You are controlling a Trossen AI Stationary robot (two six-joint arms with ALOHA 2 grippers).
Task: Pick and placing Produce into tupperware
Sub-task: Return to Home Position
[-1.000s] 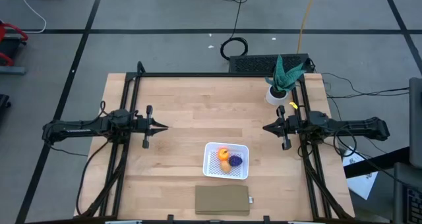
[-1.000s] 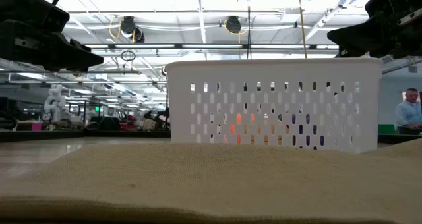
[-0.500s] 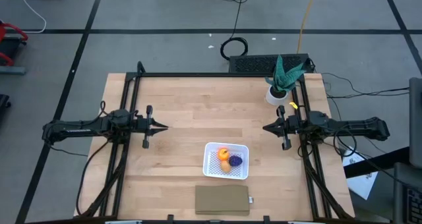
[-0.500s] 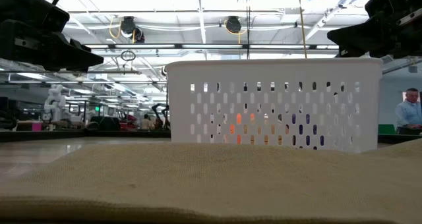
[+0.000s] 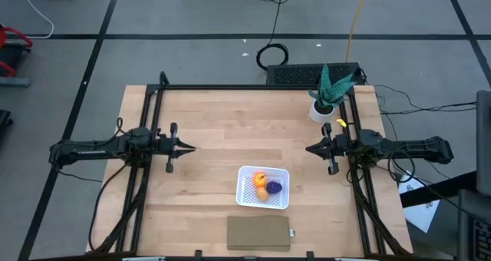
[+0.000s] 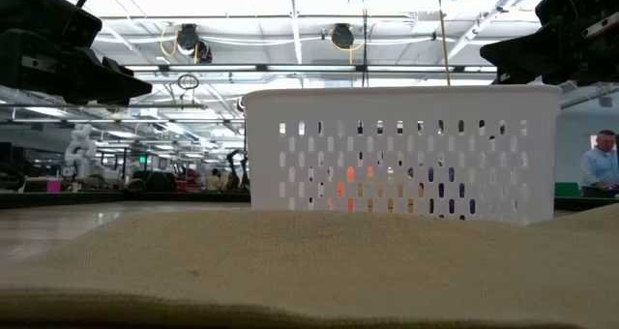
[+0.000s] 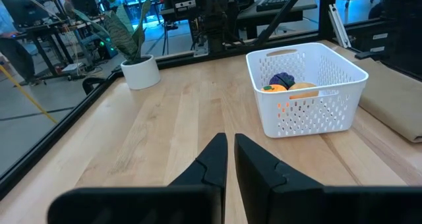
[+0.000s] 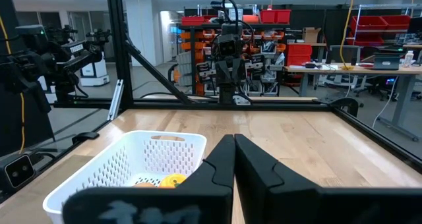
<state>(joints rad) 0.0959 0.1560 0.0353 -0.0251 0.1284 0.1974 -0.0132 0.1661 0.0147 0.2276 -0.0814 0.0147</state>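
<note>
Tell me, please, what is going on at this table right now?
Nothing is being handled at the moment. The orange, the purple piece and the tan potato all lie inside the white basket, which stands on the table next to a flat brown mat. The left gripper and the right gripper are shut and empty, each out at its own side of the table, pointing toward the middle, well apart from the basket.

The table (image 5: 230, 115) is brightly and evenly lit from overhead, with only faint, soft shadows on the wood. In the low view the ceiling lights (image 6: 242, 0) glare white behind the basket (image 6: 401, 111), and the left wrist view shows a mild sheen on the tabletop.
</note>
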